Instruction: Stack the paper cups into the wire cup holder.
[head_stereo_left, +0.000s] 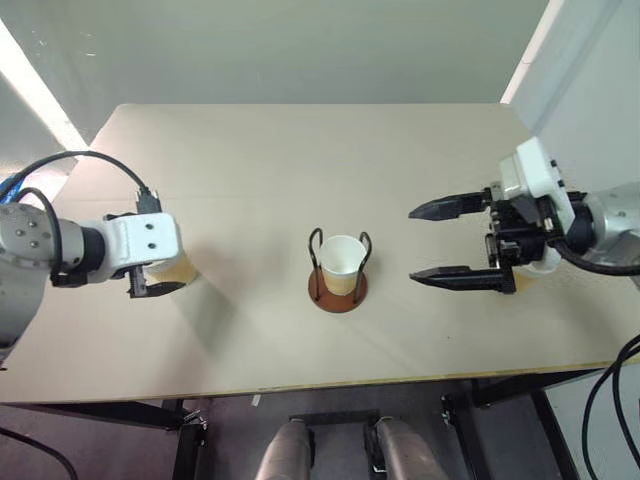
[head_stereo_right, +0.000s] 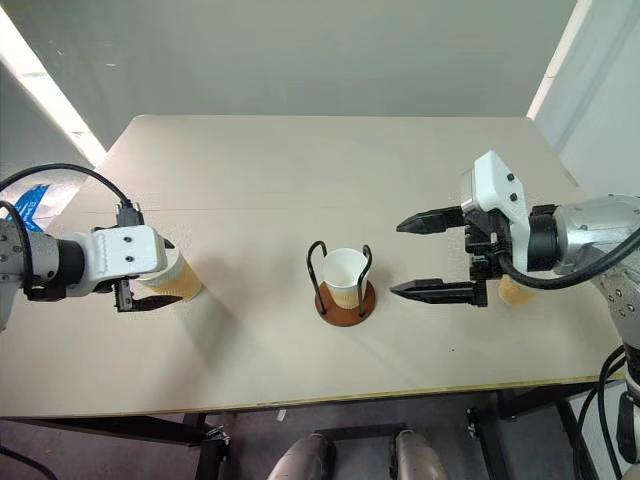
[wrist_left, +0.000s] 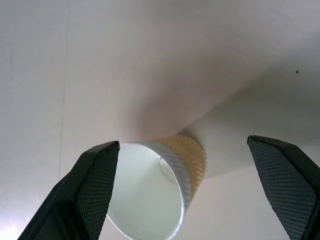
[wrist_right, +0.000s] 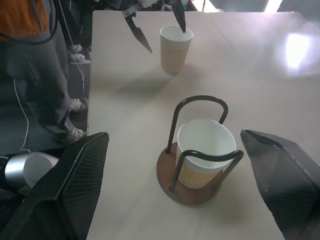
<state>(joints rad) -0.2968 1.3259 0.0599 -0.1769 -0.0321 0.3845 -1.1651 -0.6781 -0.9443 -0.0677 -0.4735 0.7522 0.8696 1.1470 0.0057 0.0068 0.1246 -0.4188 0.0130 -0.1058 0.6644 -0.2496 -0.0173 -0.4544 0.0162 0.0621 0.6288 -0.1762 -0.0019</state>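
Note:
A wire cup holder (head_stereo_left: 337, 290) with a reddish-brown base stands mid-table, and one paper cup (head_stereo_left: 341, 258) sits upright inside its black loops. A second paper cup (head_stereo_right: 178, 281) stands upright at the table's left. My left gripper (head_stereo_right: 158, 272) hangs open over it, a finger on each side; in the left wrist view this cup (wrist_left: 165, 185) sits nearer one finger. My right gripper (head_stereo_left: 442, 243) is open and empty, right of the holder and pointing at it. A third paper cup (head_stereo_right: 515, 292) peeks out behind that gripper, mostly hidden.
The pale table (head_stereo_left: 300, 160) has its front edge close to me. In the right wrist view a person's legs (wrist_right: 47, 75) stand off the table's left side. A white panel (head_stereo_left: 590, 80) rises past the far right corner.

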